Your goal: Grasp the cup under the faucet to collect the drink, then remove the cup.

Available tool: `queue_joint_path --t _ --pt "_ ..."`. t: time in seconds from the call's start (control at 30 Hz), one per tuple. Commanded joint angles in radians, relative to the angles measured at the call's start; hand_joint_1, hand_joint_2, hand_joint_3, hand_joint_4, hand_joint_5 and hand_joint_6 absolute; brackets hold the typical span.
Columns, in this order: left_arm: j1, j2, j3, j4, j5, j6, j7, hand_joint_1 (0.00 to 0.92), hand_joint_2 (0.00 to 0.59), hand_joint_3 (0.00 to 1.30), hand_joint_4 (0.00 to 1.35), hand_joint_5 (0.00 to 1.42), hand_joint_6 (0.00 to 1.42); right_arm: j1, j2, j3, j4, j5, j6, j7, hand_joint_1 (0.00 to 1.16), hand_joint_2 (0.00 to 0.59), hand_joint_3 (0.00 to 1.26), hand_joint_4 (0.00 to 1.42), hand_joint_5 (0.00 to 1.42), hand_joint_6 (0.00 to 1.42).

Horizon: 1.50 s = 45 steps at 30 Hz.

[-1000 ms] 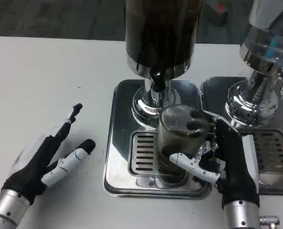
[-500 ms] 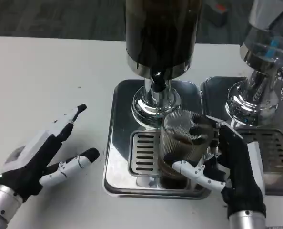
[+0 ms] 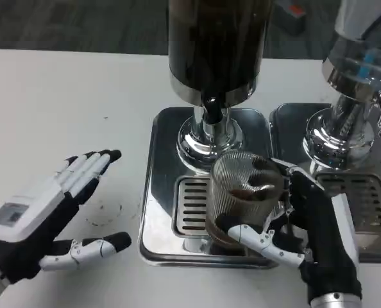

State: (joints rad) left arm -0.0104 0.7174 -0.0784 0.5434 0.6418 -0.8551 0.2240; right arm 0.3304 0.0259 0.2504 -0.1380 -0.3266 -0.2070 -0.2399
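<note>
Right hand (image 3: 306, 240), at the lower right of the frame, is wrapped around the ribbed glass cup (image 3: 245, 199), thumb across the near side and fingers behind it. Left hand (image 3: 46, 215) lies at the lower left over the white table (image 3: 68, 102), fingers spread, holding nothing. By size: the dark drink dispenser (image 3: 216, 45) fills the top centre, its faucet (image 3: 211, 109) just above and behind the cup. Below sits the steel drip tray (image 3: 161, 192) with its slotted grille (image 3: 192, 206). The cup, centre right, is over that grille with dark liquid inside. A second dispenser (image 3: 354, 83) stands at the upper right.
</note>
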Motion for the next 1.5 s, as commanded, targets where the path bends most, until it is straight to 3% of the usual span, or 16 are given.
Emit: queue_joint_path --t 0.03,0.3,0.6,0.77,1.2,1.5 --pt "0.057 0.040 0.001 -0.036 0.034 0.016 0.032 0.000 0.133 0.00 0.00 0.00 0.00 0.020 -0.010 0.005 -0.072 0.006 -0.037 0.020 0.92 0.232 0.60 0.74 0.82 1.09" --pt "0.152 0.075 0.015 -0.127 0.091 0.042 0.092 0.000 0.112 0.00 0.00 0.00 0.00 0.072 -0.044 0.009 -0.161 0.012 -0.027 0.079 0.92 0.234 0.61 0.74 0.82 1.09" --pt "0.251 0.065 0.053 -0.202 0.126 0.102 0.195 0.000 0.111 0.00 0.00 0.00 0.00 0.120 -0.042 0.038 -0.227 0.001 -0.023 0.100 0.92 0.238 0.61 0.75 0.82 1.09" --pt "0.289 0.058 0.060 -0.245 0.131 0.136 0.218 0.000 0.104 0.00 0.00 0.00 0.00 0.149 -0.060 0.049 -0.271 -0.026 -0.025 0.111 0.92 0.230 0.61 0.75 0.84 1.10" --pt "0.315 0.040 0.054 -0.273 0.113 0.165 0.203 0.000 0.096 0.00 0.00 0.00 0.00 0.195 -0.057 0.065 -0.318 -0.030 -0.008 0.117 0.91 0.228 0.62 0.76 0.84 1.11" --pt "0.304 0.040 0.051 -0.263 0.105 0.169 0.195 0.000 0.094 0.00 0.00 0.00 0.00 0.179 -0.054 0.068 -0.315 -0.038 0.004 0.123 0.91 0.232 0.62 0.76 0.84 1.11"
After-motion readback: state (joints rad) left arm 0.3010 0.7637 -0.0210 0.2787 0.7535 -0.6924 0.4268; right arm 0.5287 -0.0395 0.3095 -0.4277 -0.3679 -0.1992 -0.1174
